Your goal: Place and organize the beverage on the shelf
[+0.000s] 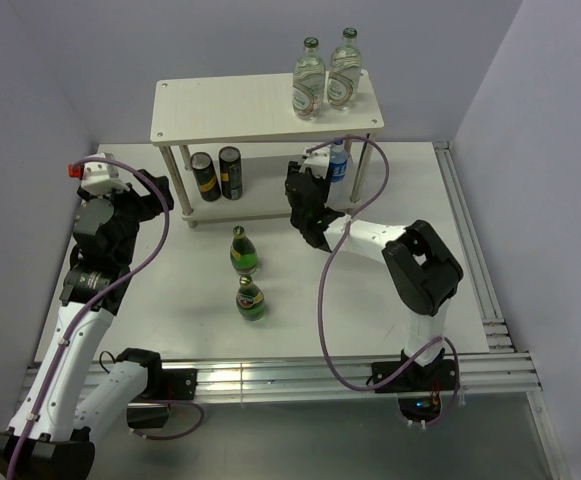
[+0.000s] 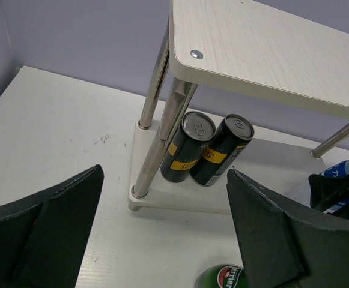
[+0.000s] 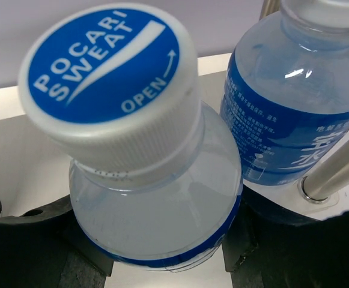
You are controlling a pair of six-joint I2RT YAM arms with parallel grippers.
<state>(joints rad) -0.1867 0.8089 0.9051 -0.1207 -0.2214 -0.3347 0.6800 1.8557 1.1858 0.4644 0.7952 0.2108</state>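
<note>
Your right pincer (image 3: 162, 258) is closed around a clear plastic Pocari Sweat bottle (image 3: 156, 198) with a round blue-and-white cap. It is at the right end of the lower board of the shelf (image 1: 240, 105), just beside another blue-labelled bottle (image 3: 288, 120). Your left pincer (image 2: 164, 198) is spread wide and holds nothing, near two shiny black cans (image 2: 189, 147) on that pale wood-grain board. Two green glass bottles (image 1: 244, 252) stand on the white surface (image 1: 170, 300).

The surface (image 1: 170, 300) is white and matt, with a few small dark scuffs (image 2: 105, 139) in its far left part. Plain pale lilac walls (image 1: 220, 40) stand behind it and at both its sides. Silver metal rails (image 1: 300, 375) run along its near edge, and more rails (image 1: 475, 260) along its right edge. Below the near edge there is a plain grey area (image 1: 300, 440). The light is soft and even.
</note>
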